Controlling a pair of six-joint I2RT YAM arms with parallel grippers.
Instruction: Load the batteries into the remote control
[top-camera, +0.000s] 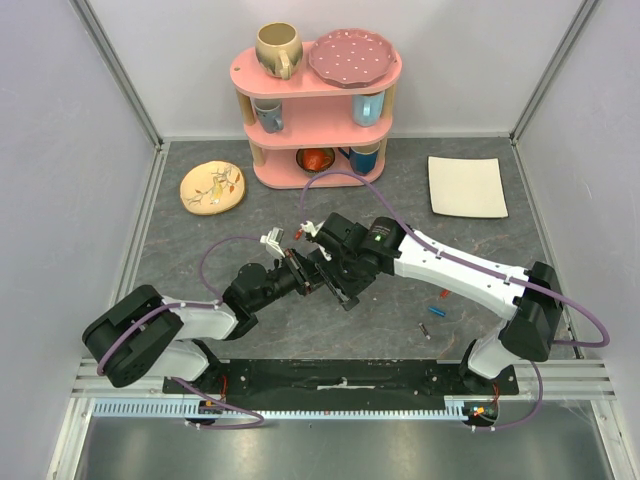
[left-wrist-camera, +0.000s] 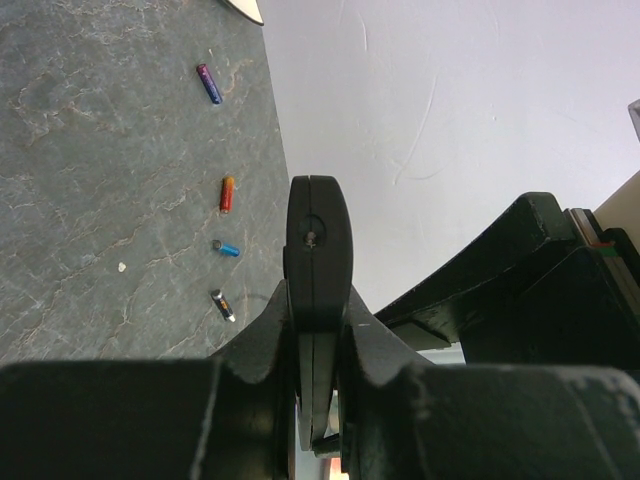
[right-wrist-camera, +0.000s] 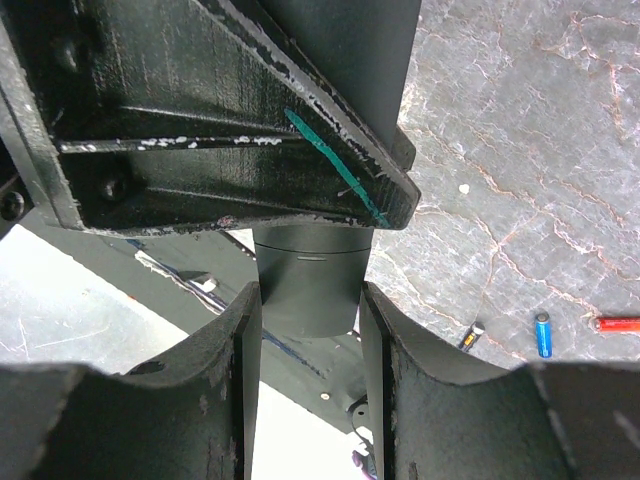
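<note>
The remote control (top-camera: 343, 293) is a slim black bar held in the air between both arms at mid-table. My left gripper (left-wrist-camera: 318, 375) is shut on it; in the left wrist view the remote (left-wrist-camera: 318, 250) shows edge-on, sticking up between the fingers. My right gripper (right-wrist-camera: 310, 330) is shut on the remote's rounded end (right-wrist-camera: 310, 285). The grippers meet in the top view, left (top-camera: 305, 272) and right (top-camera: 335, 272). Loose batteries lie on the table to the right: a red one (top-camera: 445, 294), a blue one (top-camera: 437, 311), a grey one (top-camera: 424, 330). A blue-purple battery (left-wrist-camera: 209, 83) lies farther off.
A pink shelf (top-camera: 318, 110) with cups and a plate stands at the back. A yellow plate (top-camera: 212, 187) lies at back left and a white square plate (top-camera: 466, 186) at back right. Grey walls close in both sides.
</note>
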